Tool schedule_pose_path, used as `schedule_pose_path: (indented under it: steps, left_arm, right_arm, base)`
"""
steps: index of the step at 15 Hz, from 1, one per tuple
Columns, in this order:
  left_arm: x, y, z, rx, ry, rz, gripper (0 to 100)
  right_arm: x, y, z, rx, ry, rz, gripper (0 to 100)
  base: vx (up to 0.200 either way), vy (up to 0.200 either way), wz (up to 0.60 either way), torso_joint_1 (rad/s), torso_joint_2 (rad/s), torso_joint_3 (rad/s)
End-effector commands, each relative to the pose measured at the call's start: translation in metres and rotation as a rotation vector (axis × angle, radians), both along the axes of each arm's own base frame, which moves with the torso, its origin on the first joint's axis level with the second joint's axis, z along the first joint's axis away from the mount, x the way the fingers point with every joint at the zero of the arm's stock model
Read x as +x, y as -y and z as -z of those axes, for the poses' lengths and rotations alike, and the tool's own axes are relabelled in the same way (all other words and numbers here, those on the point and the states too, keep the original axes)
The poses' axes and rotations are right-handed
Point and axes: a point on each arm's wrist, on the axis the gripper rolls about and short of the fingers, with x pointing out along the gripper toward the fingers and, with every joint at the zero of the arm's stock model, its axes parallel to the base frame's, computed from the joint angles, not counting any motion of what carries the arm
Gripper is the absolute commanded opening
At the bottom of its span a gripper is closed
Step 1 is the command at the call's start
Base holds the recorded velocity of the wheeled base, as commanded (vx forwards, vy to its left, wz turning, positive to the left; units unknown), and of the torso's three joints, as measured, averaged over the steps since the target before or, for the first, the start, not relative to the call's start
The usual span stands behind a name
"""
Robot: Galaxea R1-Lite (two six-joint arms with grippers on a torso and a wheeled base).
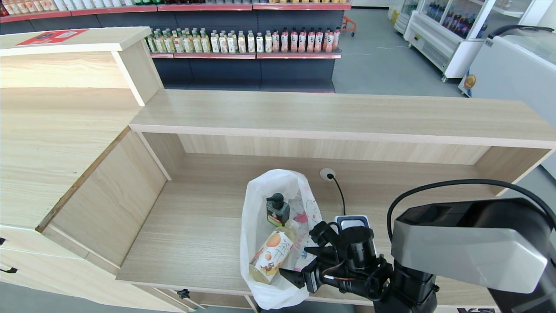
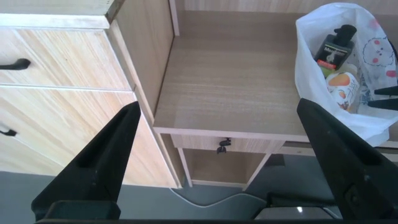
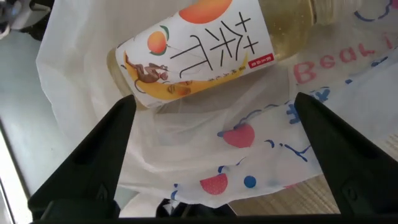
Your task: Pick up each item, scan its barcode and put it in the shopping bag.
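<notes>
1. Although it hangs nearest, out in front of the wooden desk (image 2: 236, 87) and well to the left of the bag, the left gripper (image 2: 217, 107) has its jaws spread wide with nothing between them.
2. At the desk's front edge the right gripper (image 1: 299, 263) sits against the right side of the white plastic shopping bag (image 1: 249, 226). Its jaws are also spread wide and hold nothing.
3. Just to the left of those jaws, inside the bag, lies a juice bottle with an orange fruit label (image 1: 271, 252). Its long axis slants from a base near the front edge to a cap farther back and to the right. From the right wrist, the bottle (image 3: 199, 46) lies crosswise beyond the open fingers, with bag film (image 3: 186, 162) between.
4. The right arm is by far the nearer one. With the bottle bagged, its next move probably turns on backing away rightward without snagging the bag wall.
5. Deeper in the bag a dark pump bottle (image 1: 277, 210) stands upright.
6. Behind the right gripper a barcode scanner (image 1: 352, 222) rests on the desk, and its black cable (image 1: 339, 193) runs back to a grommet.
</notes>
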Motion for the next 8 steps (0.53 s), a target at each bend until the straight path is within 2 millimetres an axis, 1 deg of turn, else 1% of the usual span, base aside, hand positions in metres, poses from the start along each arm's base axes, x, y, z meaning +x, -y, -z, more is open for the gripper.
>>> schedule_pose_path:
  steps: [1, 3, 5, 6, 7, 8]
  left_arm:
    - [0.000, 0.000, 0.000, 0.000, 0.000, -0.001, 100]
    - [0.000, 0.000, 0.000, -0.005, 0.000, -0.001, 100]
    - [0.000, 0.000, 0.000, -0.012, 0.000, -0.001, 100]
    - [0.000, 0.000, 0.000, -0.028, 0.001, -0.001, 100]
    - [0.000, 0.000, 0.000, -0.029, 0.001, -0.001, 100]
    - [0.000, 0.000, 0.000, -0.031, 0.001, -0.001, 100]
  right_arm:
    - [0.002, 0.004, -0.016, 0.024, 0.034, 0.015, 100]
    - [0.009, 0.016, -0.041, 0.051, 0.090, 0.084, 100]
    - [0.007, 0.036, -0.071, 0.103, 0.103, 0.154, 100]
    - [0.002, 0.042, -0.088, 0.141, 0.096, 0.175, 100]
    - [0.000, 0.044, -0.092, 0.145, 0.093, 0.179, 100]
    - [-0.019, 0.059, -0.121, 0.159, 0.085, 0.196, 100]
  base:
    - [0.000, 0.000, 0.00, 0.000, 0.00, 0.000]
    - [0.000, 0.000, 0.00, 0.000, 0.00, 0.000]
    - [0.000, 0.000, 0.00, 0.000, 0.00, 0.000]
    - [0.000, 0.000, 0.00, 0.000, 0.00, 0.000]
    - [0.000, 0.000, 0.00, 0.000, 0.00, 0.000]
    - [0.000, 0.000, 0.00, 0.000, 0.00, 0.000]
